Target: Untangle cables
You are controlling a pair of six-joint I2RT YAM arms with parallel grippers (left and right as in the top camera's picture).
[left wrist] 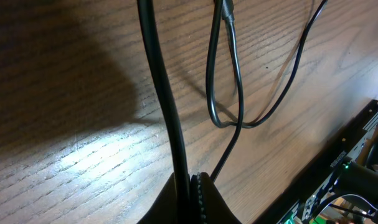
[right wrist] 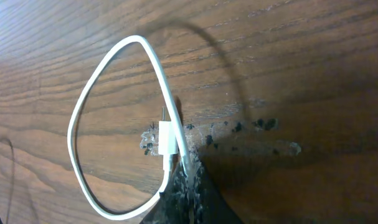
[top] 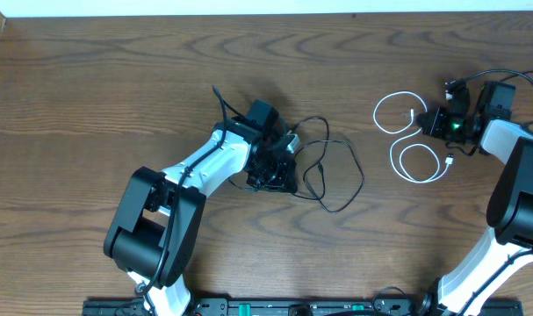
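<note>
Left gripper (left wrist: 190,198) clamped on black cable (left wrist: 159,81), its loops lying toward the right arm. Right gripper (right wrist: 184,186) clamped on white cable (right wrist: 166,138), loop leftward. Cables well apart.

Light falls evenly on the table (top: 90,88) in the sharp overhead view, with short soft shadows. In the left wrist view, a bright glare patch lies left of the black cable (left wrist: 207,81), under a broad dark shadow. In the right wrist view, the white cable (right wrist: 83,112) is crisp, a curved shadow arcs right of it, and the near foreground is blurred.
</note>
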